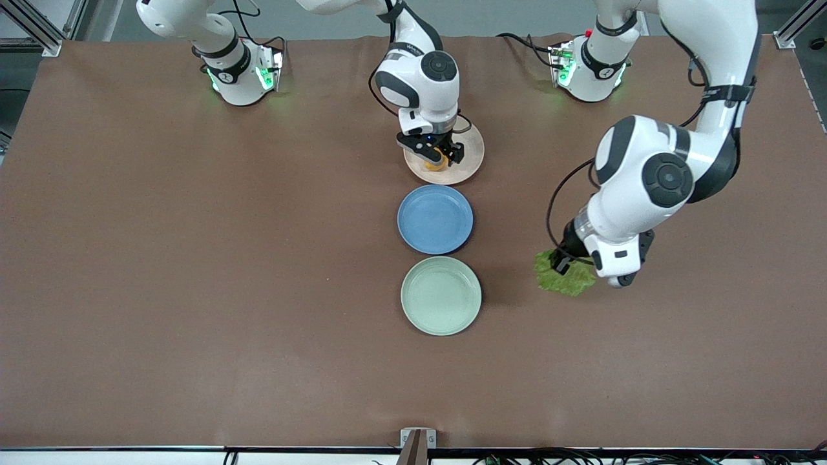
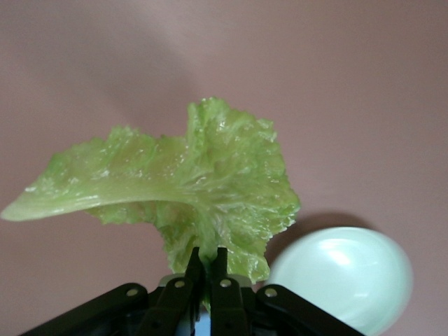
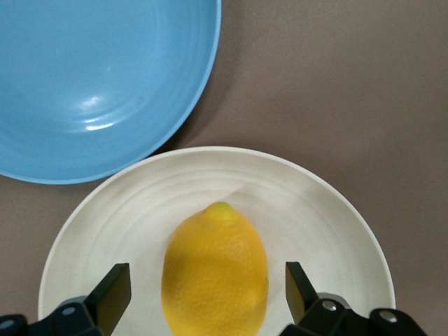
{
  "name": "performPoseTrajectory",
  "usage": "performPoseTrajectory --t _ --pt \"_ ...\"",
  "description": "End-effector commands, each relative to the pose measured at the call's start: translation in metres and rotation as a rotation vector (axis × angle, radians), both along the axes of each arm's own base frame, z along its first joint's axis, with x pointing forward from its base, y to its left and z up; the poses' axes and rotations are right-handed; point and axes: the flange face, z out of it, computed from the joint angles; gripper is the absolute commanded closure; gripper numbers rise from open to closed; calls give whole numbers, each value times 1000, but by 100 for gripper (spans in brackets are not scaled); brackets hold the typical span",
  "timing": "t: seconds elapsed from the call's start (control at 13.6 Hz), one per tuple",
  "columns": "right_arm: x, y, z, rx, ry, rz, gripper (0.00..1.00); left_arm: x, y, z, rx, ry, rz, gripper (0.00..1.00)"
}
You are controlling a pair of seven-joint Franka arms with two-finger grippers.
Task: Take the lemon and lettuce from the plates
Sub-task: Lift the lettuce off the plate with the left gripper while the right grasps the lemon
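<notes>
Left gripper [image 1: 561, 263] pinches the crinkled bright green lettuce leaf with the paler stem rib [image 1: 564, 278], its two black fingers [image 2: 194, 274] pressed together on the leaf's edge. The lettuce hangs over bare brown table [image 1: 194, 258], off toward the left arm's end from the round shallow blue plate [image 1: 435, 219], and clear of every plate. In the left wrist view the leaf [image 2: 203, 185] spreads out from the fingertips, with the round shallow pale mint green plate [image 2: 343, 276] showing just past it.

The mint green plate [image 1: 441, 295] sits just beside the blue plate, nearer to the front camera, and holds nothing. The round shallow beige-cream plate [image 1: 466, 161] sits just beside the blue plate too, farther from the camera.

Right gripper [image 1: 438, 157] is low over the beige-cream plate, fingers [image 3: 112, 297] spread wide with one on each side of the small smooth oval yellow-orange lemon [image 3: 215, 276]; neither finger touches it. The lemon [image 1: 434, 161] lies on the beige-cream plate [image 3: 315, 210], and the blue plate's rim [image 3: 203, 105] is close by
</notes>
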Motion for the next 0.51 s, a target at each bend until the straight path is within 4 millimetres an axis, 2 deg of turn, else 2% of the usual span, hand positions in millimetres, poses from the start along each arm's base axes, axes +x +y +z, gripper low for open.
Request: performPoseTrajectory --t 0.0,0.22,0.44 --pt "-3 5 -2 -4 -14 -5 8 -32 44 -22 4 26 -204 100" --pt "-5 7 -6 4 -18 -3 8 -41 73 -56 2 15 -328 100" --pt "-6 8 -12 3 -17 -2 14 -49 82 -90 12 -65 -394 100"
